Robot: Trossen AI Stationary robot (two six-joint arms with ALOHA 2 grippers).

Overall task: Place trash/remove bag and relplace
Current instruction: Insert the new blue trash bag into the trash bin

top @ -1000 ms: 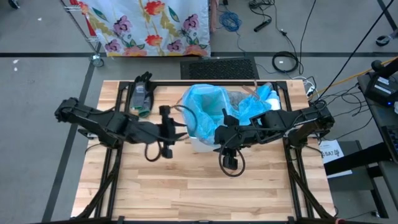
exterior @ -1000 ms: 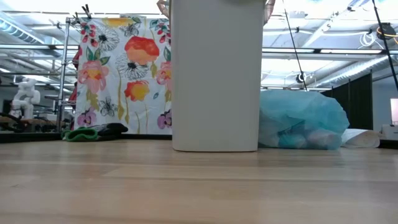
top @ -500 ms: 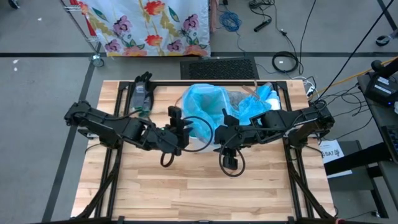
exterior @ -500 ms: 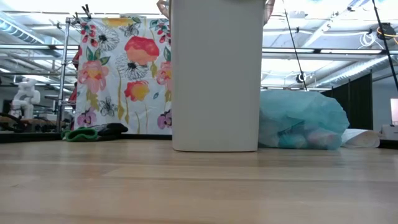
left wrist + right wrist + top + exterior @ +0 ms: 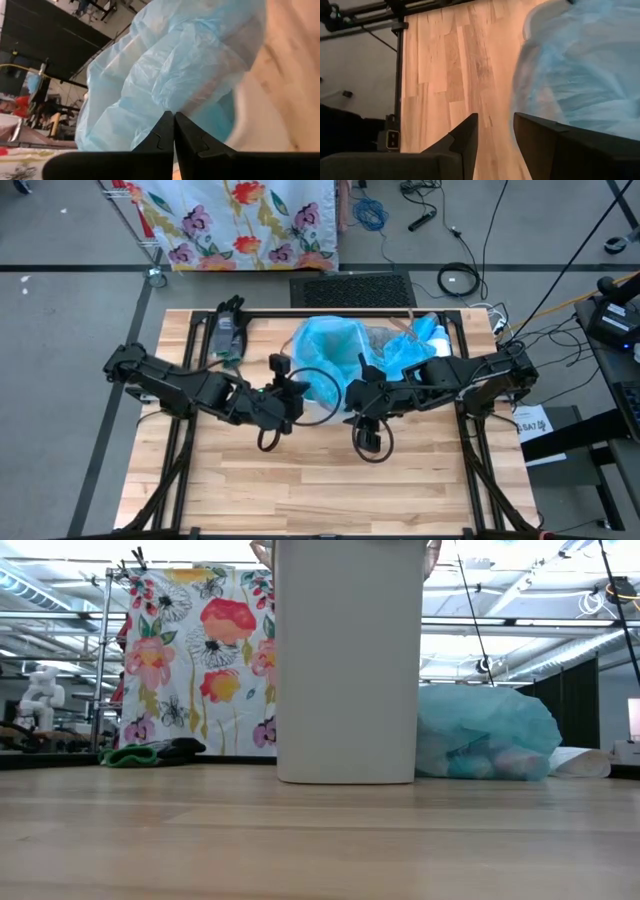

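One wooden table (image 5: pixel 300 490), cable-strewn floor (image 5: pixel 520 220)

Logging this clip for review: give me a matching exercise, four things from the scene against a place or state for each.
Things:
1. left tool
2. right tool
3. white bin
4. full blue bag

Places or states:
A. lying on the table behind and beside the bin
B. fingers shut, at the blue liner on the bin's rim
C. standing upright at mid table
D. fingers apart, nothing between them

Pairs: 1-B, 2-D, 3-C, 4-A
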